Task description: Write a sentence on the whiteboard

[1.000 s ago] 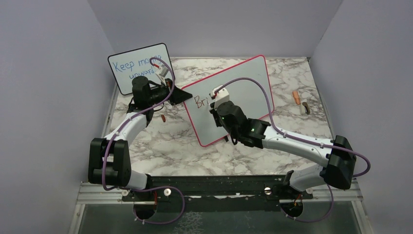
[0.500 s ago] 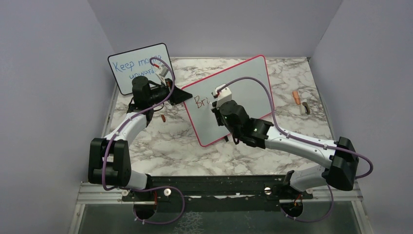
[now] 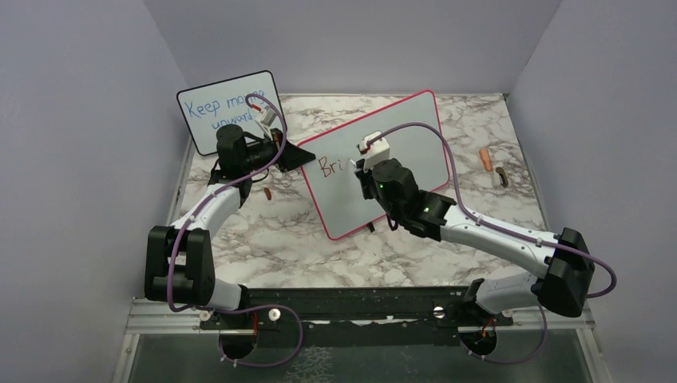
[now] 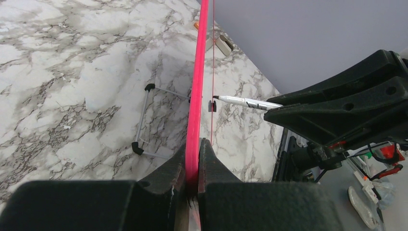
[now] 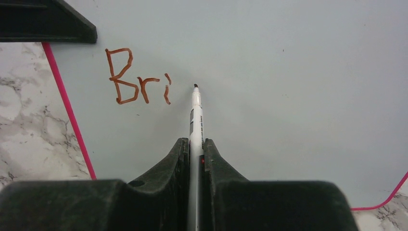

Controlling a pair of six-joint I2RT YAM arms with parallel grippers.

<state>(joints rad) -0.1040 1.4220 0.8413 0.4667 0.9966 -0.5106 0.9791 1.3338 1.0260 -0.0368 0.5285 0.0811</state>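
The whiteboard (image 3: 407, 136) with the red-pink frame stands tilted mid-table. My left gripper (image 3: 307, 153) is shut on its left edge; the left wrist view shows the frame (image 4: 197, 86) edge-on between the jaws (image 4: 193, 144). The sentence (image 5: 137, 79) reads "Bri" in reddish-brown at the upper left of the board (image 5: 288, 72). It also shows in the top view (image 3: 330, 167). My right gripper (image 5: 195, 144) is shut on a white marker (image 5: 196, 115), its tip just right of the "i", close to the board. The marker also shows in the left wrist view (image 4: 245, 102).
A smaller black-framed board (image 3: 227, 108) with blue writing stands at the back left. A small reddish piece (image 3: 268, 194) lies left of the whiteboard. An orange item (image 3: 484, 159) and a dark item (image 3: 501, 176) lie at the right. The board's wire stand (image 4: 144, 118) rests on the marble table.
My right gripper with the marker has moved right and slightly up along the board. The "i" is now uncovered after "Br". The left arm has not moved.
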